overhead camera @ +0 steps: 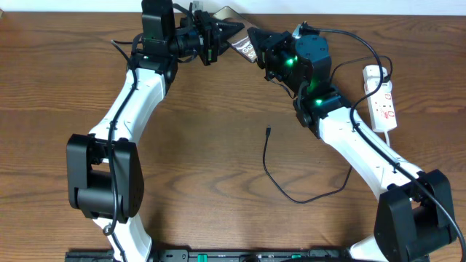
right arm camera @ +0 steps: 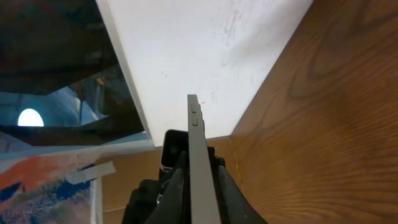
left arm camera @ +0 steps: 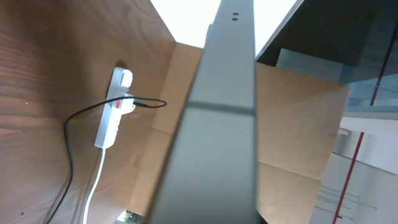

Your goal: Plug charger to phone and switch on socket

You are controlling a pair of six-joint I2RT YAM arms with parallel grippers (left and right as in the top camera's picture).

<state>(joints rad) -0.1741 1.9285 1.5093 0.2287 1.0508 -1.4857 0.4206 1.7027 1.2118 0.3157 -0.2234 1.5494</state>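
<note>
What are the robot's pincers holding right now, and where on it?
Both hold the phone: the left pincer is shut on one side near the middle, the right pincer on the opposite side.

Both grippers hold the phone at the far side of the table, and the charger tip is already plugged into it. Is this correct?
Not quite. The charger tip is not in the phone; it lies loose on the table, well apart from it, as the overhead view shows. The left gripper and right gripper do hold the phone.
</note>
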